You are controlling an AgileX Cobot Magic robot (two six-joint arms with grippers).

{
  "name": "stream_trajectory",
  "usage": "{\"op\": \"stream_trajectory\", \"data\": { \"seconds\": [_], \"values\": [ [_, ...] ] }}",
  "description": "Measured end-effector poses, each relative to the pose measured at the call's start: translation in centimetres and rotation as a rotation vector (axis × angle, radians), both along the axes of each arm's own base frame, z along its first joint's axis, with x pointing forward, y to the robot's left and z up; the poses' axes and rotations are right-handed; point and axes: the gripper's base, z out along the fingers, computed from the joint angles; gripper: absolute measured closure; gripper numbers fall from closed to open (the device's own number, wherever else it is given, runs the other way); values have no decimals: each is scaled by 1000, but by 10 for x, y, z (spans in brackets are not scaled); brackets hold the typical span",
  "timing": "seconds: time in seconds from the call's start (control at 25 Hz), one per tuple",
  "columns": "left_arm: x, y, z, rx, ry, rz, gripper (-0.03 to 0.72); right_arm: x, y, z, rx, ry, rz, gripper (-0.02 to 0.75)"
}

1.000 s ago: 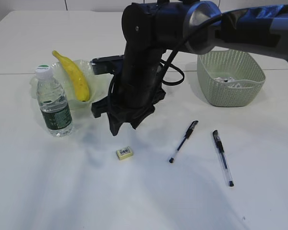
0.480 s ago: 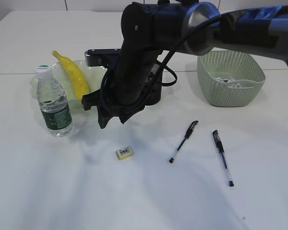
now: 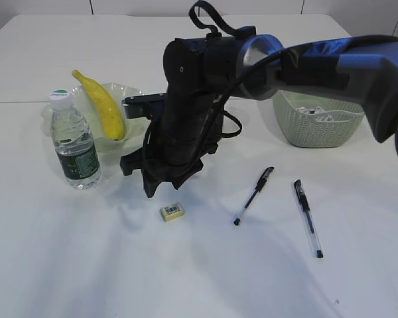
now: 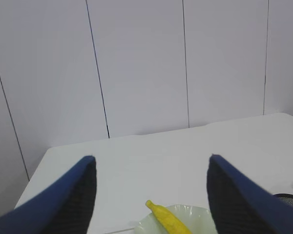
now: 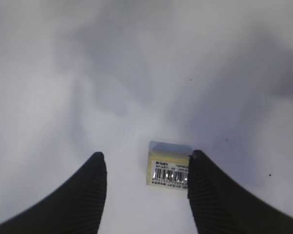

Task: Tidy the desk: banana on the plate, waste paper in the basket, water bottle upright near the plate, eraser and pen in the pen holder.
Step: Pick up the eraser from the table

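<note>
A small yellow eraser (image 3: 172, 211) with a barcode label lies on the white table. My right gripper (image 3: 149, 183) is open and hangs just above and left of it. In the right wrist view the eraser (image 5: 168, 169) lies between the open fingers (image 5: 145, 163), close to the right finger. The banana (image 3: 105, 106) lies on the pale green plate (image 3: 135, 94). The water bottle (image 3: 75, 142) stands upright beside the plate. Two black pens (image 3: 254, 195) (image 3: 308, 217) lie to the right. My left gripper (image 4: 151, 158) is open and empty, held high and pointing level. The pen holder is hidden behind the arm.
A green woven basket (image 3: 312, 132) with crumpled paper (image 3: 322, 114) in it stands at the back right. The right arm reaches across the middle of the table and covers what is behind it. The plate (image 4: 198, 213) shows at the bottom of the left wrist view.
My right gripper swung left toward the plate, then came back down and right, closer to the eraser. The eraser, pens, bottle and banana have not moved.
</note>
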Motion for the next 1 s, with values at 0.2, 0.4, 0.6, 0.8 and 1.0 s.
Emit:
{"op": "stream_trajectory", "data": {
  "seconds": [0.2,0.4,0.6,0.8,1.0],
  "values": [
    [0,0,0,0,0,0,187,1,-4,-1,-43,-17,12,338],
    [0,0,0,0,0,0,187,1,-5,-1,-62,-15,14,338],
    [0,0,0,0,0,0,187,1,-5,-11,-79,15,14,338],
    [0,0,0,0,0,0,187,0,-4,-17,-77,37,10,338],
    [0,0,0,0,0,0,187,0,-3,-24,-71,60,4,338]
  ]
}}
